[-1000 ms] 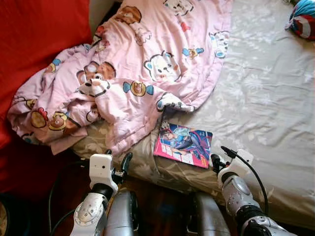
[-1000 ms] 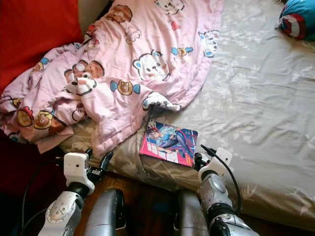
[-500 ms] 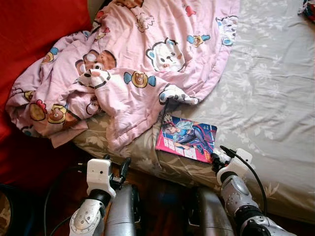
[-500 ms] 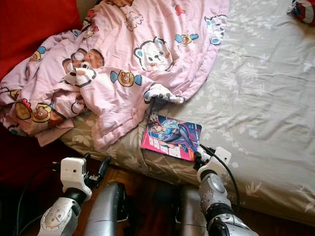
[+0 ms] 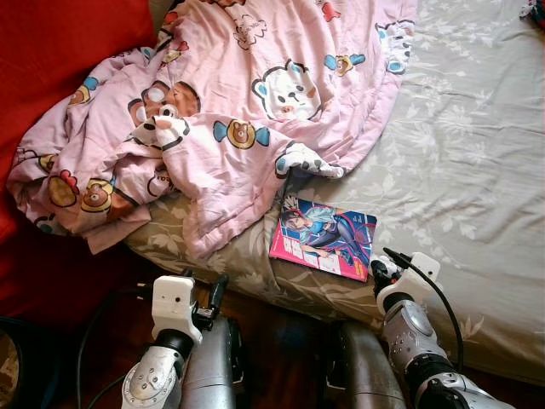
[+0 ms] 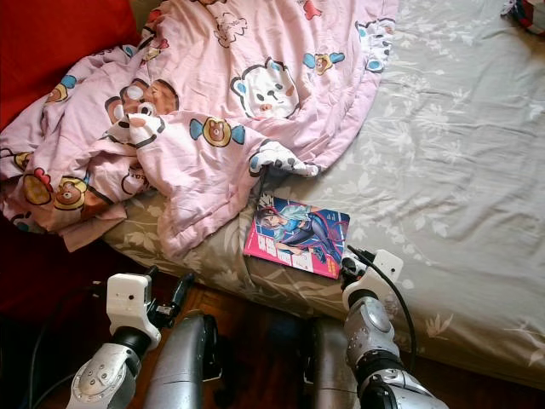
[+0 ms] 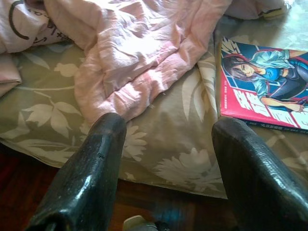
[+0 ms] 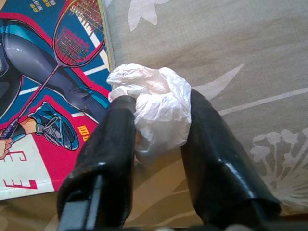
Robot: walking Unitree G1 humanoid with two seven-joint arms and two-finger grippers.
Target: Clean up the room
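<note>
Your right gripper (image 8: pixel 159 130) is clamped on a crumpled white wad (image 8: pixel 156 110), tissue or thin plastic, hard to say which. The wad sits squeezed between the two black fingers (image 8: pixel 108 144), bulging out past their tips. The gripper hovers low over the near edge of the bed (image 5: pixel 477 162), right beside the lower right corner of the comic book (image 5: pixel 324 239). In the right wrist view you see the book's cover directly behind the left-hand finger: a figure with a racket on a red and blue ground. Whether the wad touches the sheet you cannot tell.

The comic book lies flat on the grey leaf-patterned sheet, close to the mattress edge, its top corner just short of the pink blanket (image 5: pixel 238 111). That blanket, printed with cartoon bears, is bunched in a heap toward the left of the bed and spills over the near edge. A red surface (image 5: pixel 60 51) stands behind the heap at far left.

Your left gripper (image 7: pixel 166 159) is held below the mattress edge over the dark wood floor (image 5: pixel 272 341), fingers spread wide with nothing between them. Through its wrist view you look across the sheet at the hanging blanket fold and the book's left side. At the far top right corner of the bed a bit of a coloured object (image 6: pixel 532 10) peeks in, too little to identify.
</note>
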